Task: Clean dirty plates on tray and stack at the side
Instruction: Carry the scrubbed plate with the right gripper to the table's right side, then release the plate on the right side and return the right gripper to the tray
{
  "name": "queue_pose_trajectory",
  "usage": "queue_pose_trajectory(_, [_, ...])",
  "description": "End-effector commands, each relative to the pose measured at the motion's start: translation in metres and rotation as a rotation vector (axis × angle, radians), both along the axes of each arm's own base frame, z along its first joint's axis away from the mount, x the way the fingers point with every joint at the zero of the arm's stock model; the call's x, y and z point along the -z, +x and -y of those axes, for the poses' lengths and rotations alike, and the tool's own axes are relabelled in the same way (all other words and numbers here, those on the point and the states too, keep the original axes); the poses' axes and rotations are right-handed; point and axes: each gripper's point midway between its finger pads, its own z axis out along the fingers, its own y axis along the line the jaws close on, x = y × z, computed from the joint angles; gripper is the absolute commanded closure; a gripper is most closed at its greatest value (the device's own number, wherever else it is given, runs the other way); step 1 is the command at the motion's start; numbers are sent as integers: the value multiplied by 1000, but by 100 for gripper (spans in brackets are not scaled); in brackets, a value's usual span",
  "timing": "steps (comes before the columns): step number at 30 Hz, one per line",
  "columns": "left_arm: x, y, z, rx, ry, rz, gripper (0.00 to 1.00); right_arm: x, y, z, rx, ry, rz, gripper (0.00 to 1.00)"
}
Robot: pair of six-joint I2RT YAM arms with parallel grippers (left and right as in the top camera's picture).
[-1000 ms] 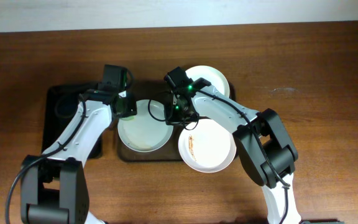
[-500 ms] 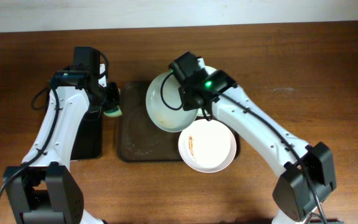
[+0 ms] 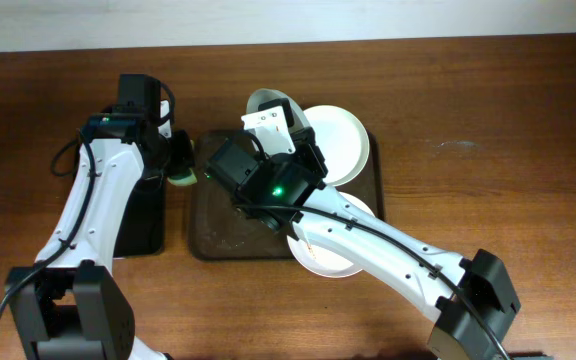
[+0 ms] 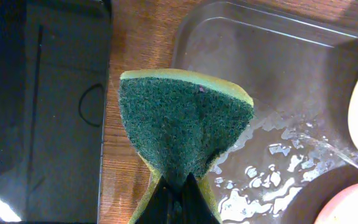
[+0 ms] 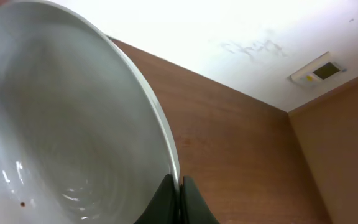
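The right gripper [image 3: 273, 120] is holding a tilted plate [image 3: 263, 100] at upper centre. The left gripper [image 3: 182, 163] is gripping a sponge [image 3: 182, 178] beside the tray [image 3: 213, 228].

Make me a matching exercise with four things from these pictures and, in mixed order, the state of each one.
1 green-and-yellow scouring sponge
2 tilted round white plate
3 large dark brown tray
4 front round white plate

A wet with droplets
B partly under right arm
C held by left end effector
D rim in right end effector

Pairs: 1-C, 2-D, 3-A, 4-B
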Motion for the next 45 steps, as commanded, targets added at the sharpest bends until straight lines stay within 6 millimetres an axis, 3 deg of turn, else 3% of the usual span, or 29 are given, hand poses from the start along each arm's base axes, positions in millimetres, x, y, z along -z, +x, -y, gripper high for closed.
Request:
queue_pose_trajectory(1, [-14, 4, 13, 37, -70, 37, 99, 14, -4, -19, -48, 162, -88, 96])
queue_pose_trajectory(3, [-14, 4, 18, 50, -69, 37, 99, 33, 2, -14, -34, 309, -195, 96])
queue_pose_trajectory(5, [-14, 3, 23, 63, -69, 37, 99, 28, 12, 8, -6, 408, -244, 96])
queue_pose_trajectory(7, [-15, 5, 27, 72, -70, 48, 99, 4, 23, 56, 41, 598, -281, 96])
queue_pose_trajectory(9, [-16, 7, 33, 87, -71, 59, 99, -14, 25, 113, 112, 767, -308, 96])
queue_pose_trajectory(11, [-17, 8, 40, 104, -68, 67, 99, -21, 18, 194, 266, 882, -308, 96])
queue_pose_trajectory(12, [-17, 9, 42, 109, -69, 73, 99, -15, 8, 243, 381, 903, -314, 96])
queue_pose_trajectory(14, [-19, 13, 42, 109, -70, 92, 99, 11, -18, 322, 624, 932, -332, 96])
queue_pose_trajectory(16, [-20, 16, 43, 109, -70, 103, 99, 38, -36, 361, 759, 955, -344, 96])
queue_pose_trajectory(17, [-21, 17, 43, 109, -70, 107, 99, 64, -48, 386, 846, 973, -347, 96])
queue_pose_trajectory(19, [-21, 18, 43, 110, -70, 112, 99, 106, -54, 411, 901, 988, -303, 96])
queue_pose_trajectory(20, [-21, 18, 43, 110, -70, 112, 99, 122, -53, 414, 901, 980, -284, 96])
queue_pose_trajectory(22, [-21, 18, 43, 110, -70, 111, 99, 143, -57, 426, 936, 917, -242, 96])
queue_pose_trajectory(25, [-21, 18, 43, 110, -71, 114, 99, 159, -60, 430, 950, 888, -224, 96])
queue_pose_trajectory(26, [-21, 18, 43, 110, -71, 113, 99, 161, -61, 430, 954, 887, -230, 73])
queue_pose_trajectory(27, [-21, 18, 43, 110, -71, 114, 99, 162, -61, 429, 954, 888, -231, 37])
queue_pose_trajectory(28, [-21, 18, 43, 110, -71, 114, 99, 161, -60, 426, 941, 907, -237, 27])
queue_pose_trajectory(29, [-21, 18, 43, 110, -71, 114, 99, 159, -56, 419, 912, 947, -255, 25])
queue_pose_trajectory(31, [-21, 18, 43, 110, -71, 114, 99, 132, -39, 393, 789, 1047, -304, 25])
queue_pose_trajectory(32, [-21, 18, 43, 110, -71, 114, 99, 106, -26, 358, 656, 1111, -369, 26])
queue_pose_trajectory(33, [-21, 18, 43, 110, -71, 114, 99, 98, -22, 332, 587, 1137, -425, 27])
queue_pose_trajectory(34, [-21, 18, 43, 110, -71, 113, 99, 99, -23, 283, 492, 1145, -540, 29])
queue_pose_trajectory(37, [-21, 18, 43, 111, -71, 113, 99, 123, -51, 198, 366, 1046, -792, 41])
queue_pose_trajectory(39, [-21, 18, 43, 111, -71, 113, 99, 158, -78, 163, 383, 940, -933, 44])
queue_pose_trajectory(42, [-21, 18, 43, 111, -71, 112, 99, 190, -96, 143, 350, 844, -1063, 59])
queue_pose_trajectory(45, [-21, 18, 43, 111, -71, 112, 99, 227, -111, 130, 342, 741, -1193, 59])
